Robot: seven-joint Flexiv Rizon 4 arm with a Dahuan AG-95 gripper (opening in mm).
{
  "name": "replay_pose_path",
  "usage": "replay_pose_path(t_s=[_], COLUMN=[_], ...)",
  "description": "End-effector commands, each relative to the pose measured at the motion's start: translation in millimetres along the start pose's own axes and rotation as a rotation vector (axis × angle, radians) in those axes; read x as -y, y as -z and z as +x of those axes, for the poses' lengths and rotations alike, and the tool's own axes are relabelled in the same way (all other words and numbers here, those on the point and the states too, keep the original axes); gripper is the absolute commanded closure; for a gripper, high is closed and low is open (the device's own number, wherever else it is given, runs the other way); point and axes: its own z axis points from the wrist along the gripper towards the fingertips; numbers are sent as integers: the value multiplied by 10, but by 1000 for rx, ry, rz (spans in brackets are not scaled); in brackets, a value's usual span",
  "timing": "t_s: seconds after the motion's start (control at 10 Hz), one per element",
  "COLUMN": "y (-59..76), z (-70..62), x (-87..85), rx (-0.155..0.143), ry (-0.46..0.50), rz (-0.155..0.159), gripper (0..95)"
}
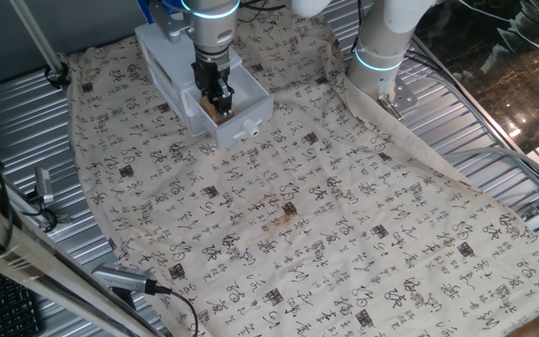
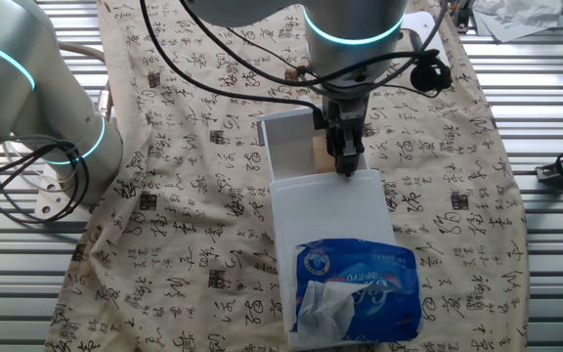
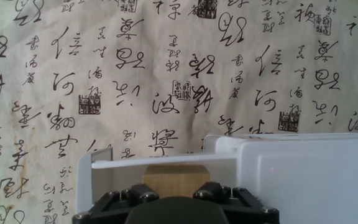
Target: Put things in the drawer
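Placement was the step judged to be in hand: in one fixed view the claw (image 1: 219,99) was seen lowered into the open drawer (image 1: 247,120) of the white cabinet (image 1: 165,58), with a tan sliver of the wooden cube (image 1: 211,109) visible at the fingertips, inside the tray. For the step to be done well, the block would best be let go only once it was low within the tray walls, and the arm lifted straight up so that the front panel and its small knob (image 1: 248,130) were not struck. In the other fixed view the cube (image 2: 319,153) was seen beside the fingers within the pulled-out tray (image 2: 283,137), and a blue tissue pack (image 2: 358,291) was seen lying on the cabinet top (image 2: 328,207), close behind the arm; it was judged the nearest thing that might be brushed on withdrawal. A second robot arm (image 2: 27,88) and its cables stood well apart at the cloth's edge. In the hand view the block (image 3: 175,181) was seen just ahead of the black finger bases (image 3: 176,205), framed by the tray wall (image 3: 84,186); whether the claw was gripping it or had already parted from it could not be told. The calligraphy cloth (image 3: 166,74) covered the counter beyond, and nothing was seen blocking the drawer's front.
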Motion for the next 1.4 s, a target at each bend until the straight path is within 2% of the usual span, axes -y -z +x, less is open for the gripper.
replay_pose_path(t_s=[0.1, 0.5, 0.6, 0.7, 0.8, 0.9, 1.0, 1.4], y=[1, 1, 2, 4, 6, 7, 8, 26], z=[3, 3, 3, 2, 0, 0, -2, -5], x=[1, 1, 1, 1, 1, 1, 2, 1], rx=[0, 2, 1, 1, 1, 1, 2, 1], ry=[-4, -3, 5, 9, 12, 14, 16, 12], rz=[1, 0, 1, 1, 1, 1, 1, -1], gripper=[950, 950, 760, 760, 570, 570, 380, 380])
